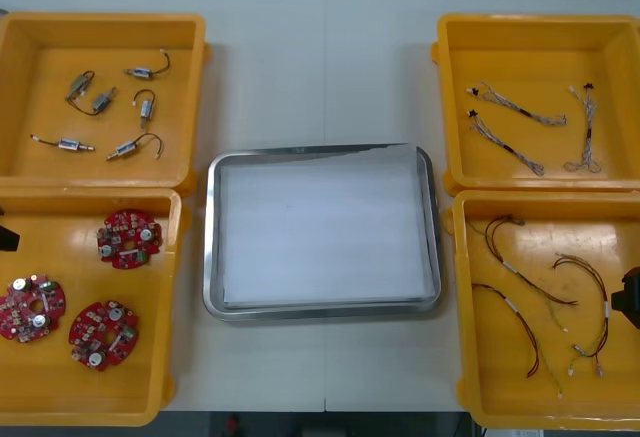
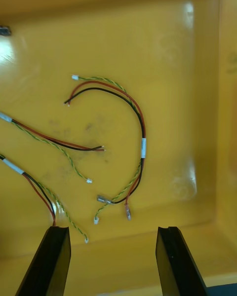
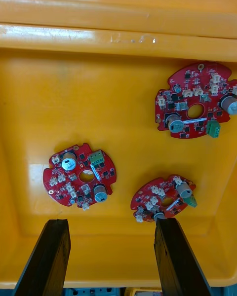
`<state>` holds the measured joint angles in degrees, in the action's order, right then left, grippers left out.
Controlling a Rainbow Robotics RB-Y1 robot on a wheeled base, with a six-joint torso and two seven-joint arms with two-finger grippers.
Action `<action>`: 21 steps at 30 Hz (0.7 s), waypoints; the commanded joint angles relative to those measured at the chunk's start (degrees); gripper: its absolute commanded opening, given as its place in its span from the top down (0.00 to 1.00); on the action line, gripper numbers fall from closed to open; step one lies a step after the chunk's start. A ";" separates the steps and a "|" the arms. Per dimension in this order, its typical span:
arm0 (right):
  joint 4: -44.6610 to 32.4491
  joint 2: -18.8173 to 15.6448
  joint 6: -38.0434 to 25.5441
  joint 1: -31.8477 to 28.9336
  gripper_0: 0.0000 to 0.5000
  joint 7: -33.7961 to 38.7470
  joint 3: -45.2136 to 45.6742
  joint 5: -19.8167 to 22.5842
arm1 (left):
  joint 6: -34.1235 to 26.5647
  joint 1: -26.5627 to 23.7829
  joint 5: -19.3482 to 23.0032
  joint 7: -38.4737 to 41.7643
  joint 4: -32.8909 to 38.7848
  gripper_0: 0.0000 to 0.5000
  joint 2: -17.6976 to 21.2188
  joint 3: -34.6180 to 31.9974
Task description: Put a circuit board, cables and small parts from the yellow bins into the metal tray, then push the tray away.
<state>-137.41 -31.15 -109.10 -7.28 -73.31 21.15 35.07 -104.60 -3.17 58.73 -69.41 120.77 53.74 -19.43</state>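
Note:
The metal tray (image 1: 212, 257), white inside, lies at the table's middle with nothing in it. Three round red circuit boards (image 1: 129, 238) lie in the near left yellow bin (image 1: 60, 412). My left gripper (image 3: 111, 229) hangs open above that bin, and one board (image 3: 163, 200) lies just beyond one of its fingertips. Red and yellow cables (image 1: 530, 302) lie in the near right yellow bin (image 1: 560, 412). My right gripper (image 2: 113, 232) hangs open over them, with one curved cable (image 2: 140, 128) straight ahead of its fingers. Nothing sits between either pair of fingers.
The far left yellow bin (image 1: 100, 22) holds several small metal parts (image 1: 145, 107). Twisted blue and white cables (image 1: 510, 142) lie in the far right yellow bin (image 1: 540, 25). Bare table runs beyond the tray between the two far bins.

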 commanded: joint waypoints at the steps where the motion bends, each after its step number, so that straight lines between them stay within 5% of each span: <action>1: 2.59 -2.24 5.91 -3.09 0.00 -2.63 2.05 -0.44 | 4.85 5.81 -0.64 -12.07 0.44 0.00 1.90 -2.46; 13: 11.99 -2.16 22.70 -7.75 0.00 -5.97 0.38 -0.36 | 18.12 14.60 -0.72 -18.31 -0.53 0.00 1.99 -2.55; 21: 16.21 -2.16 26.13 -7.84 0.00 -7.55 -1.46 0.00 | 23.04 16.44 -2.31 -20.07 -4.40 0.00 2.07 -0.79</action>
<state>-122.23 -31.53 -84.66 -13.69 -78.44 21.14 35.08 -83.65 11.50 57.58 -84.02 118.19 53.74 -20.09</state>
